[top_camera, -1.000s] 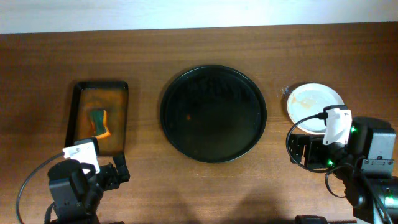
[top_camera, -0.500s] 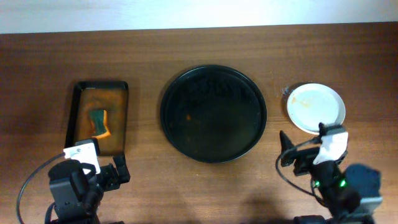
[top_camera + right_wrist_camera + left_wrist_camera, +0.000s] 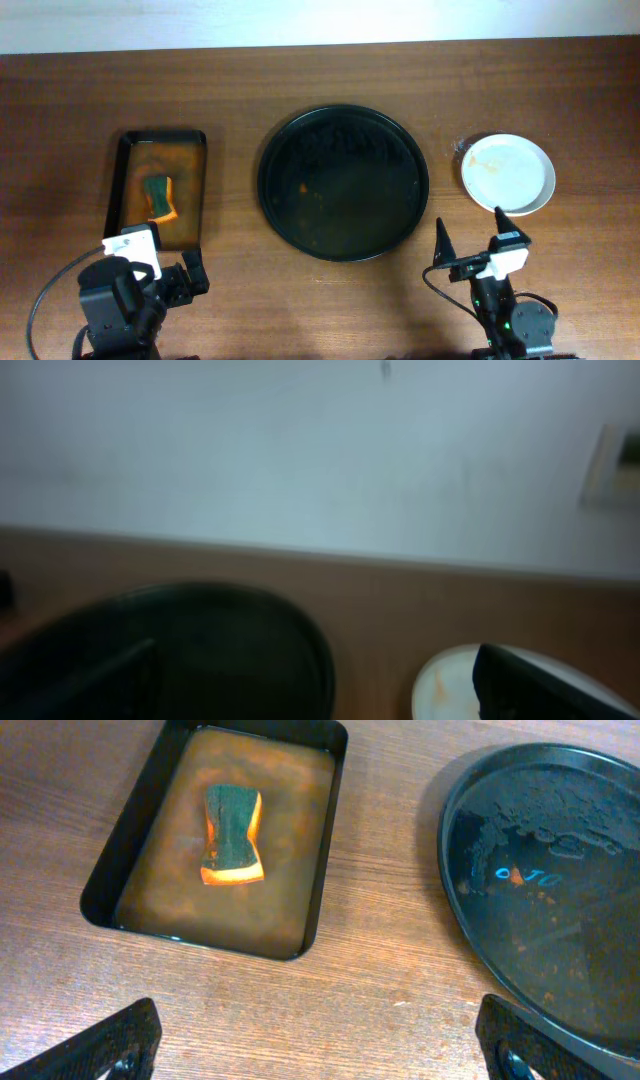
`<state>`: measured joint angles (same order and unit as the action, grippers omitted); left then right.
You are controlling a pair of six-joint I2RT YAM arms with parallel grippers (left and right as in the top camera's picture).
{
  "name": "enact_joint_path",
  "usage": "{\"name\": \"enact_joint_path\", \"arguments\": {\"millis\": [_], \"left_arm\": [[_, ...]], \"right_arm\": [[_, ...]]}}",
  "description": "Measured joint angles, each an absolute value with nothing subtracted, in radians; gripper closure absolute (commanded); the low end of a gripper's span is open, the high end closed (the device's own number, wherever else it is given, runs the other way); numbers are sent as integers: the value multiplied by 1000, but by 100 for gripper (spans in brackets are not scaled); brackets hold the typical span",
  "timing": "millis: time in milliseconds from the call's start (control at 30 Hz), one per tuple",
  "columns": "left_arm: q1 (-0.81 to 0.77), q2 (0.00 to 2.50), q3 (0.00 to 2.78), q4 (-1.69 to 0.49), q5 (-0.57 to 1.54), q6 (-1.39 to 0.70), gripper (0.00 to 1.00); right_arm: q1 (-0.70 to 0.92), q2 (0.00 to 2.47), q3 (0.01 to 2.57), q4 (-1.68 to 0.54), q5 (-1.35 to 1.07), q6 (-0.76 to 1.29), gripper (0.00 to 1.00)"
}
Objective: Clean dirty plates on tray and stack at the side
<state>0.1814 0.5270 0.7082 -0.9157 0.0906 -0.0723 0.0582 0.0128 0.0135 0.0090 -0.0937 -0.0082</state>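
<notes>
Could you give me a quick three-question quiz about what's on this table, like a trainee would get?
1. True or false: the sponge lies on the round black tray.
2. Seen from overhead, where is the white plate? A: left of the round black tray. B: right of it. C: on it.
3. Are the right arm's fingers open or shut?

Key: 1 false, as it sits in the rectangular tray; 2 B; 3 open.
</notes>
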Motion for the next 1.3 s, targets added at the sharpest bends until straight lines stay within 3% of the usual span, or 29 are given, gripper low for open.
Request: {"name": "enact_joint_path", "arguments": {"millis": [100, 1033, 1300], "left_arm": [[181, 527, 708, -916, 91, -72, 1], [165, 519, 708, -918, 90, -72, 1], [63, 207, 460, -709, 87, -72, 1]], "right_arm": [[59, 15, 10, -68, -73, -9, 1], [59, 15, 10, -68, -67, -8, 1], [59, 15, 10, -68, -64, -9, 1]]}}
